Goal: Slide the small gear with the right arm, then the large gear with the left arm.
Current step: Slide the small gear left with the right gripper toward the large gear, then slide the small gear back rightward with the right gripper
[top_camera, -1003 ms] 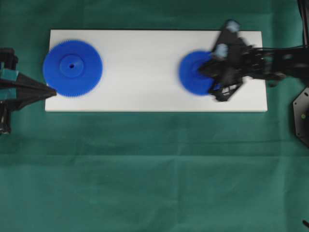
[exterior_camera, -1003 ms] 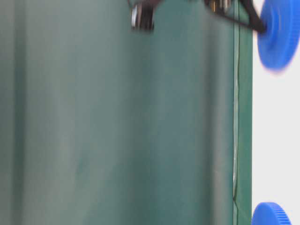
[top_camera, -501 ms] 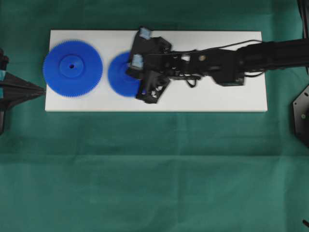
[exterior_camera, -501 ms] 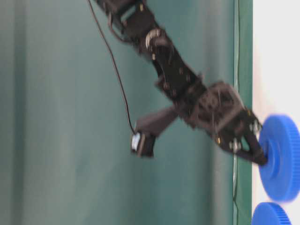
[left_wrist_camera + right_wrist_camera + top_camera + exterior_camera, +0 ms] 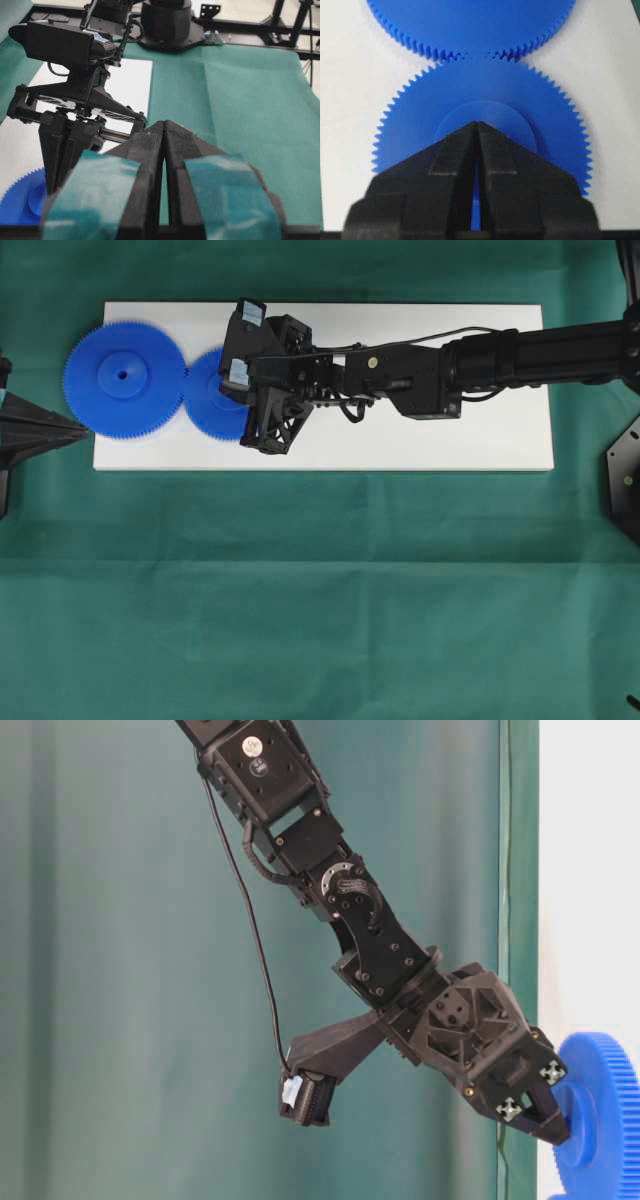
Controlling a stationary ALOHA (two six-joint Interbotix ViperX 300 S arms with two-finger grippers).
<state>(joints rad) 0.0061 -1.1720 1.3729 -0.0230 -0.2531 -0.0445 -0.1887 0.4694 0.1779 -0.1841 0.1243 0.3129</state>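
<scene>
The small gear [image 5: 207,400] lies on the white board [image 5: 400,445] left of centre, its teeth meshed with the large gear [image 5: 124,380], which overhangs the board's left edge. My right gripper [image 5: 230,392] is shut, its pointed tip resting on the small gear's raised hub. In the right wrist view, my right gripper [image 5: 477,123] sits on the hub of the small gear [image 5: 415,130], with the large gear [image 5: 470,20] just beyond. My left gripper [image 5: 85,427] is shut and holds nothing, off the board's left edge, near the large gear's rim but apart from it.
Green cloth [image 5: 320,590] surrounds the board on all sides. The right arm [image 5: 480,355] stretches across the board's right half. From the left wrist, the right gripper's body [image 5: 75,120] stands ahead to the left over the small gear [image 5: 17,205].
The right arm slid the small gear leftward across the board until it met the large gear. The large gear shifted left past the board's edge. The left gripper drew back slightly.
</scene>
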